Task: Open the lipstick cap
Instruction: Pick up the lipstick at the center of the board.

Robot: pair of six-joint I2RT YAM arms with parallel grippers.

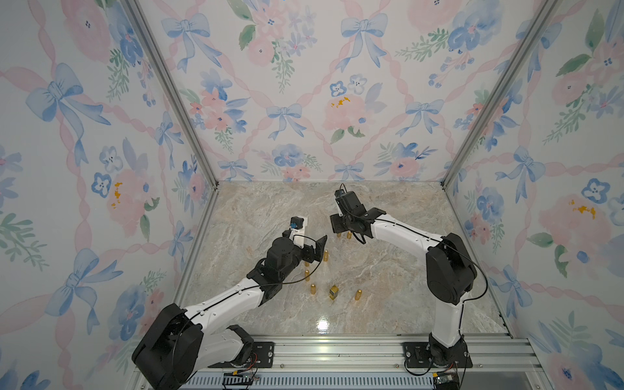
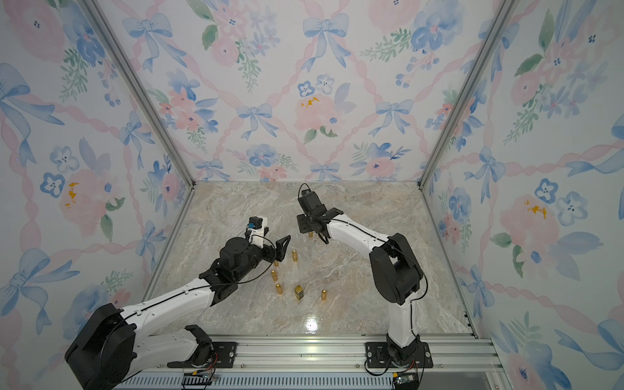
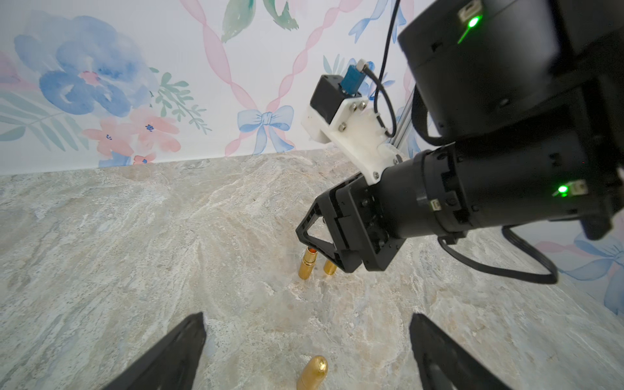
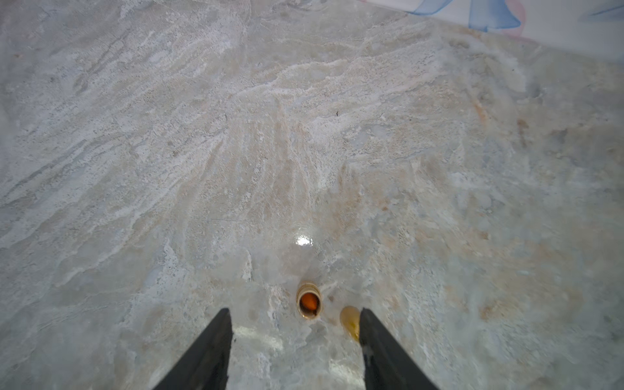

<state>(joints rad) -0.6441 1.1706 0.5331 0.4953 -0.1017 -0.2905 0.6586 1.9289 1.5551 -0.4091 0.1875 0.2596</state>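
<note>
Gold on the marble tabletop [image 4: 169, 135]: lipstick [image 4: 308, 301] upright, long axis vertical, open mouth and orange stick pointing up, between the right jaws just ahead of their tips, nearer one finger [image 4: 378, 347]. Cap [image 4: 350, 320] off, just beside, partly hidden behind that finger; touching it or not, impossible to tell. Right jaws partway open, gripping nothing. End-on from the right wrist; side-on from the left wrist, stepped collar showing. Left jaws spread wide, empty, a capped lipstick [image 3: 314, 371] standing between them, cut off by the frame edge. In both top views, only gold specks under the right jaws.
</note>
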